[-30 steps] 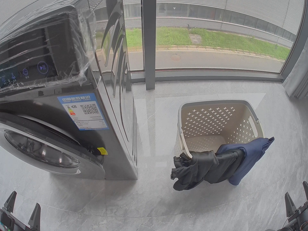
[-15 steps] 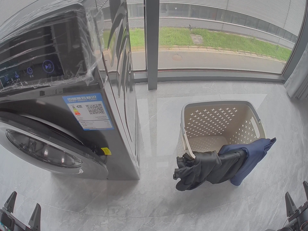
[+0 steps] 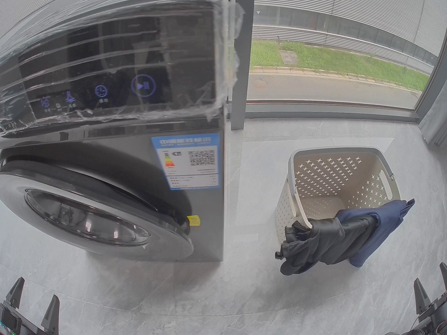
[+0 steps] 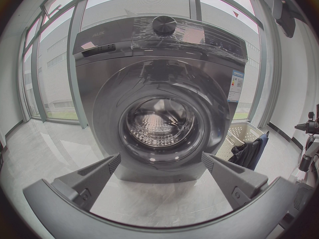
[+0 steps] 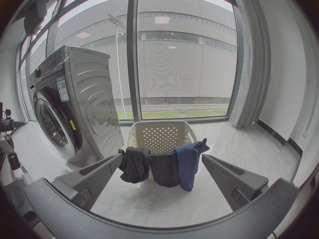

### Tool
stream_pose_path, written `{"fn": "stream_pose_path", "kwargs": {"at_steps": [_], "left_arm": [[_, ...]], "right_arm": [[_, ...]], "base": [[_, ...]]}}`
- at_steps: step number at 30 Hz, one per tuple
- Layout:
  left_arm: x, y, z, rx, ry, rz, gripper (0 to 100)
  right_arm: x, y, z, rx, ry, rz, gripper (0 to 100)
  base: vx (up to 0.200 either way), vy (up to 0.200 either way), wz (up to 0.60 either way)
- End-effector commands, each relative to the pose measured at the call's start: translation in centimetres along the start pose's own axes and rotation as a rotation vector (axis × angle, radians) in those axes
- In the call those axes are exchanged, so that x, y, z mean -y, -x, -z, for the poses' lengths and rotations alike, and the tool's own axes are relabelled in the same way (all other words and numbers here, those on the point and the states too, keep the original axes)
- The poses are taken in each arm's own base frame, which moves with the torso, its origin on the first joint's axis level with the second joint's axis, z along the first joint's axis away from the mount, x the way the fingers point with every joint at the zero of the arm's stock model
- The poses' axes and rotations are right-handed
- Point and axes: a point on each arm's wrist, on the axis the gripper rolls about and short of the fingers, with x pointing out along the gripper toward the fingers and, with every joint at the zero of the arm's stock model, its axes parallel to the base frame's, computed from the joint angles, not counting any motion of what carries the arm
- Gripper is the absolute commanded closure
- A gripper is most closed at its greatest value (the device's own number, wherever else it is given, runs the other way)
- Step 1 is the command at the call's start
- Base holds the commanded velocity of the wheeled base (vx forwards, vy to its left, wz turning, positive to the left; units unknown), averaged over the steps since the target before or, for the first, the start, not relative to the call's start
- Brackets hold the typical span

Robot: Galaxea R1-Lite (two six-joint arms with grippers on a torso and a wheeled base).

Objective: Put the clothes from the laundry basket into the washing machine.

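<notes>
**Clothes (image 3: 330, 243) draped on laundry basket (image 3: 326, 177)**

At 7 o'clock our left hand (image 3: 36, 290) gapes wide and empty before the washing machine (image 3: 116, 164), its door (image 3: 88, 219) apparently shut. Clothes sit at 3 o'clock, our right hand (image 3: 430, 275), equally wide, at 5. We should open that door first.

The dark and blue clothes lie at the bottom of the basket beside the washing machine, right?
No. The dark garment and the blue garment hang over the rim of the basket, as the head view shows; it stands beside the washing machine.
</notes>
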Motion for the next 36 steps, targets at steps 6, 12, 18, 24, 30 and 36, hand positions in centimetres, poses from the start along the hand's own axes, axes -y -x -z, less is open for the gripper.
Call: {"fn": "stream_pose_path", "kwargs": {"at_steps": [6,12,18,24,30,36], "left_arm": [[-0.01,-0.01,0.53,-0.003,0.0,0.001,0],[-0.01,0.0,0.53,-0.002,0.0,0.001,0],[-0.01,-0.01,0.53,-0.003,0.0,0.001,0],[-0.01,-0.01,0.53,-0.003,0.0,0.001,0],[-0.02,-0.01,0.53,-0.003,0.0,-0.001,0],[-0.01,0.0,0.53,-0.002,0.0,0.001,0]], "right_arm": [[0.0,-0.04,0.52,-0.006,0.0,-0.001,0],[0.0,-0.04,0.52,-0.006,0.0,-0.001,0],[0.0,-0.04,0.5,-0.004,0.0,-0.001,0],[0.0,-0.04,0.5,-0.004,0.0,-0.001,0],[0.0,-0.04,0.5,-0.004,0.0,-0.001,0],[0.0,-0.04,0.5,-0.004,0.0,-0.001,0]], "base": [[0.0,0.2,0.0],[0.0,0.2,0.0],[0.0,0.2,0.0],[0.0,0.2,0.0],[0.0,0.0,0.0],[0.0,0.0,0.0]]}}
